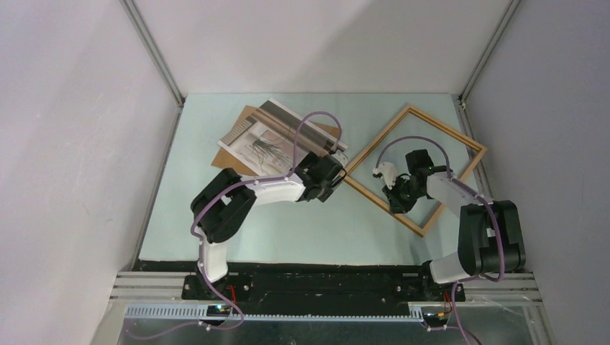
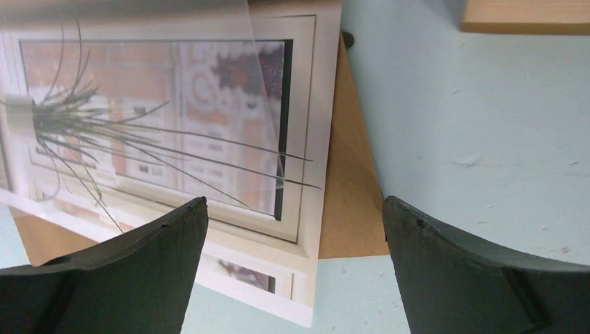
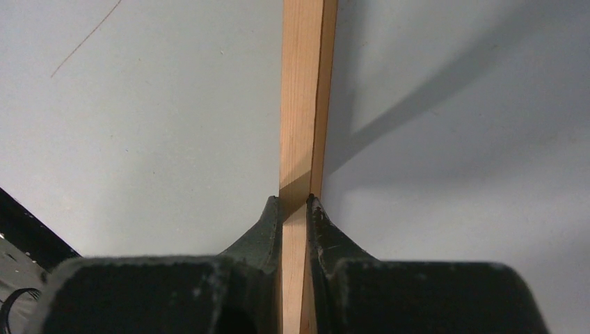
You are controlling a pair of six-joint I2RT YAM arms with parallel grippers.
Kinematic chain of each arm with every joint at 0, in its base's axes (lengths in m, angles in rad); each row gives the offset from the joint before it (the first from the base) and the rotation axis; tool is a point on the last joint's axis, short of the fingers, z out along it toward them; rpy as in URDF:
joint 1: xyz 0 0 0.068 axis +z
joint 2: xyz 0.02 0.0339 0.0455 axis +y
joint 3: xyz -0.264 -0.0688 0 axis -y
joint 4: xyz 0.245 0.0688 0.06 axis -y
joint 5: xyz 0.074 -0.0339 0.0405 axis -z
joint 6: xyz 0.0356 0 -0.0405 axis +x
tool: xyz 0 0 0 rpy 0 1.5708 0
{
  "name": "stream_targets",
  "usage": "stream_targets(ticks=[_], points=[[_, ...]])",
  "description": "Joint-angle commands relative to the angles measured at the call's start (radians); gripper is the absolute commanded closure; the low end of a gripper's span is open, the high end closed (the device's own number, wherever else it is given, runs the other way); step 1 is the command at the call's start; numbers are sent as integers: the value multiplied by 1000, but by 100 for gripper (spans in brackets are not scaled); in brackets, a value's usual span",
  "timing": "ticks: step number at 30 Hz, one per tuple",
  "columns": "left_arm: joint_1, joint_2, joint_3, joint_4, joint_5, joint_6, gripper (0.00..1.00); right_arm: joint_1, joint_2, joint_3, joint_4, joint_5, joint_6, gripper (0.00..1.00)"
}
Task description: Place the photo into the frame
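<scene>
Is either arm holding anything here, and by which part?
The right gripper pinches the frame by one narrow side rail; the left gripper is open, holding nothing.

- The photo: white border; thin green grass blades over a reddish-brick window view; beige-brown stripes at one end, seen from above.
- The frame: pale honey wood with fine straight grain.
- Backing board: plain flat brown.
- Table: pale mint green, unpatterned.
- Left gripper and right gripper: dark charcoal fingers.
- Left arm and right arm: white shells, black joints.
- Cables: purple.
</scene>
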Motion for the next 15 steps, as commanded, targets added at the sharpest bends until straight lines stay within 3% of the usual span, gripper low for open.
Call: stream_targets(ticks=[1,15], points=[[64,-93,-49,26,4,-3,0,62,-18,6,-79,51,-75,100],[158,-320,-165,10,260,13,0,244,-14,6,-142,139,-224,100]])
